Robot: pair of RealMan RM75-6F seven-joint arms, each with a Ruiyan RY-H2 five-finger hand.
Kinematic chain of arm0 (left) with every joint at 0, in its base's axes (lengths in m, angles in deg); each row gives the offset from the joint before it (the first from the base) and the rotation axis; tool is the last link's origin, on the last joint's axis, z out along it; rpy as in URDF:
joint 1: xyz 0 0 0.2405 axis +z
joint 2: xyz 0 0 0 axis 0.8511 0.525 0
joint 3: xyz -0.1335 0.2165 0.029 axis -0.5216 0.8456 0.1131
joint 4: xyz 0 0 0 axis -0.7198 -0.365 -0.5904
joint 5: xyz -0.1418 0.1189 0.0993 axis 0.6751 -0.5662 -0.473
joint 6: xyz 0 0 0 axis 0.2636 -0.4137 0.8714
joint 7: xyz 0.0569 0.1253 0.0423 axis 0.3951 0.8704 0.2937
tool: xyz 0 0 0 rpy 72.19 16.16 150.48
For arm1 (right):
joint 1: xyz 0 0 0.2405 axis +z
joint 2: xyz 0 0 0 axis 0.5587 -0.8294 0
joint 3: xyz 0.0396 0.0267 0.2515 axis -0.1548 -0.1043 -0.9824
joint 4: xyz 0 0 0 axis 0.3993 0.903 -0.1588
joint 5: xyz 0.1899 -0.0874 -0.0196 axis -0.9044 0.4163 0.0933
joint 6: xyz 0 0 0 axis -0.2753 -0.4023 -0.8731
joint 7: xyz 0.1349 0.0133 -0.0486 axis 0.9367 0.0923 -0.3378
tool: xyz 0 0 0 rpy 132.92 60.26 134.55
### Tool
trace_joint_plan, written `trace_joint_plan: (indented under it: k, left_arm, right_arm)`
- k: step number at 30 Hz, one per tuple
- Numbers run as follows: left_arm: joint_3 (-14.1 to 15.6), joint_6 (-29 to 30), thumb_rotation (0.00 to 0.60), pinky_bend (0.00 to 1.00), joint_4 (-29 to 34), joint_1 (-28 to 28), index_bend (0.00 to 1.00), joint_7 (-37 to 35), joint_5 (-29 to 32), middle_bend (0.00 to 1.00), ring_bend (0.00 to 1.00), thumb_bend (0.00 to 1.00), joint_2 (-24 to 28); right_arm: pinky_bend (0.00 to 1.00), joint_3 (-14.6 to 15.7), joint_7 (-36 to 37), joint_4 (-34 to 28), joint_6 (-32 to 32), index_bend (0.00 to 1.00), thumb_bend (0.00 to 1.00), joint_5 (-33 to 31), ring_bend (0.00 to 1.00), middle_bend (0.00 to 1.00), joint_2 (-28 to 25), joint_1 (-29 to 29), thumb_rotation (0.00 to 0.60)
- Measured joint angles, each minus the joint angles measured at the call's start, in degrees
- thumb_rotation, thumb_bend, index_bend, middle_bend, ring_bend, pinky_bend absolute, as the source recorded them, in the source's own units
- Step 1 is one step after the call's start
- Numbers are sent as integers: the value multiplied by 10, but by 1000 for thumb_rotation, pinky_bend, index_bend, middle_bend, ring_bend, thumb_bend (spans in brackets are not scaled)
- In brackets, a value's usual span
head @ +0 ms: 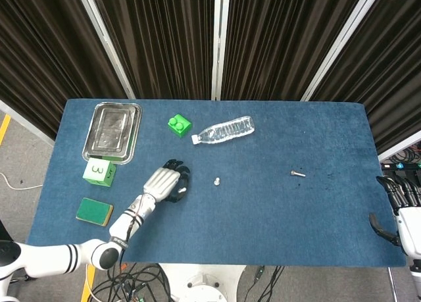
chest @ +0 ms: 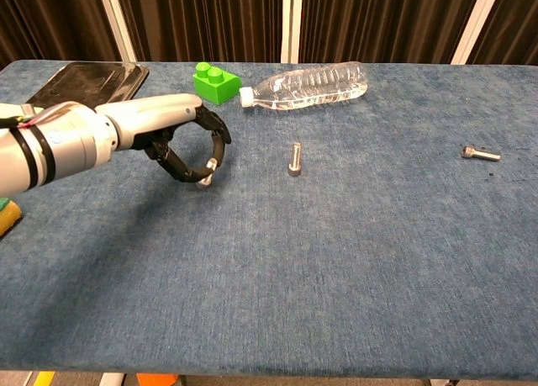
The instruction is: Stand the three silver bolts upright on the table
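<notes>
Robot test lab: dark curtains [head: 171,32], blue-clothed table [head: 263,210], loose floor cables [head: 141,279].

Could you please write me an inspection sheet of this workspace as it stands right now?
Surface: blue felt table.
Job's things: one silver bolt upright mid-table; second silver bolt lying flat at right; third bolt pinched in left hand.
Clutter: steel tray, green toy brick, clear plastic bottle, green numbered cube, green-yellow sponge.
Hands: left hand holding bolt; right hand idle off-table.
Cables: bundle below table front.
Surroundings: dark curtains.
</notes>
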Motion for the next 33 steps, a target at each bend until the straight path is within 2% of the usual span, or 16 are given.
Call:
trace_joint_plan:
  k: [5,15,23,27,30,33]
  left_arm:
    - [0,-2,600,0,-29,7,507,-37,-26,199,51,406,-5]
    - [10,7,600,0,-48,17,461,-54,-49,198,51,411,-11]
    - [15,10,600,0,-46,21,425,-56,-62,199,51,411,-7]
    - [15,15,600,0,-41,22,362,-54,-68,197,51,404,-5]
    - [14,27,600,0,-31,26,300,-54,-76,197,51,365,2]
    - [13,54,600,0,-15,35,294,-54,-90,197,51,328,17]
  right_arm:
    - [0,0,-2,-2,1,87,299,0,0,141,0,0,600]
    - [0,0,-5,-5,3,87,299,0,0,141,-1,1,600]
    - [0,0,-6,-5,3,86,299,1,0,141,-1,1,600]
    - [0,-1,-6,-5,5,86,299,0,0,141,-1,2,600]
    - [0,0,-7,-6,11,87,299,2,0,141,-3,6,600]
    - [0,-1,-7,-6,24,86,266,5,0,143,-7,15,600]
